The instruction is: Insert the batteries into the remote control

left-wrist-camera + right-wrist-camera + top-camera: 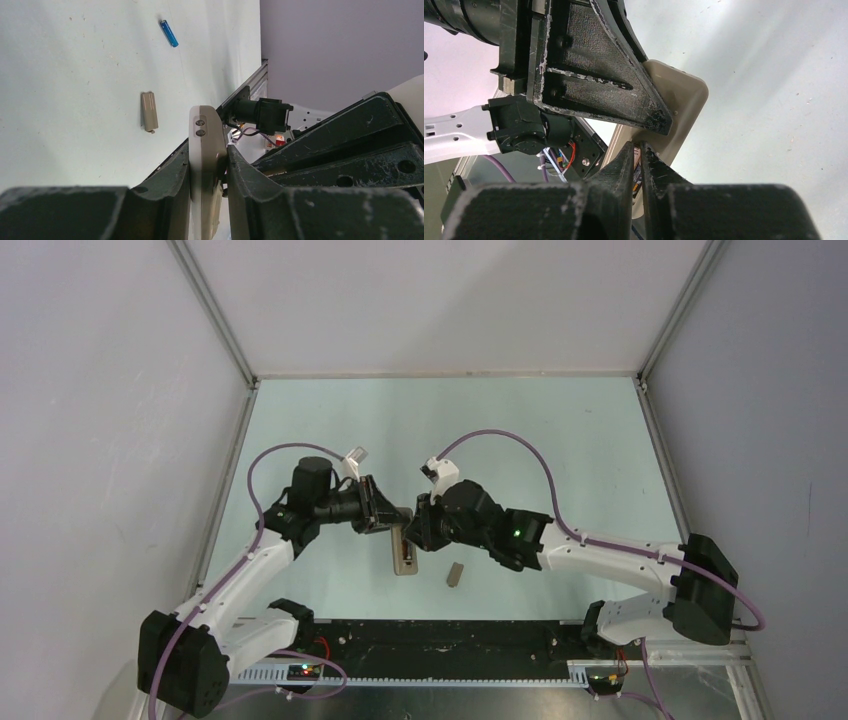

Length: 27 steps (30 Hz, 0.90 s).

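Beige remote control (202, 127): I am seeing it standing on its thin edge between two black fingers. Its white face is pointing one way and its beige back with the open battery compartment is pointing the other way. I cannot tell if its far end is touching the table.
Left gripper (208, 150): it is squeezing the remote control tight, with one finger pressing on each flat side.
Right gripper (638, 147): its two fingers are sitting almost together, with only a thin crack between them. The tips are poking right up against the beige back of the remote control, just under the left arm's finger. Something tiny is showing in the crack, but I cannot tell what it is.
Blue battery (169, 33): it is lying flat on the table, well apart from the remote control, and nothing is touching it.
Cover piece (149, 111): this small flat beige bit is lying on the table near the remote control. From the left wrist, it is sitting between the remote control and the blue battery.
Table (520, 440): its pale green top is carrying the loose bits.
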Tool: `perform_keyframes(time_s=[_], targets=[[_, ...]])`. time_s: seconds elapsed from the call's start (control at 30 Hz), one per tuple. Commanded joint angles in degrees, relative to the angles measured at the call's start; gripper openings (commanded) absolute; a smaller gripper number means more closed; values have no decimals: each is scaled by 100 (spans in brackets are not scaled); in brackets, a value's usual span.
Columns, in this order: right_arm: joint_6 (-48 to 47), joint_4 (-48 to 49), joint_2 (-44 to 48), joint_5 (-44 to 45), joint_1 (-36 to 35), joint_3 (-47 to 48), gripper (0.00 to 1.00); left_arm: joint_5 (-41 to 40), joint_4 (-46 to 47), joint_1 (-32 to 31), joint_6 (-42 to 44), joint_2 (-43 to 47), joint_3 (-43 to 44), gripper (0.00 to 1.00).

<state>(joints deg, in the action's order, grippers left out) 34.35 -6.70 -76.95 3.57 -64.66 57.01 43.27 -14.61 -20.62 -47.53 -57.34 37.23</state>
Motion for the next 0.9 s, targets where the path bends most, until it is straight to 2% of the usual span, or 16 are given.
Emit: perform_keyframes(time_s=[0.0, 0.57, 0.87], targets=[[185, 159, -16, -225, -45, -206, 13, 219, 232, 25, -165, 56, 400, 0], [481, 914, 156, -597, -70, -759, 12, 428, 239, 296, -691, 195, 623, 0], [424, 1010, 253, -600, -81, -873, 12, 576, 237, 383, -818, 207, 750, 0]])
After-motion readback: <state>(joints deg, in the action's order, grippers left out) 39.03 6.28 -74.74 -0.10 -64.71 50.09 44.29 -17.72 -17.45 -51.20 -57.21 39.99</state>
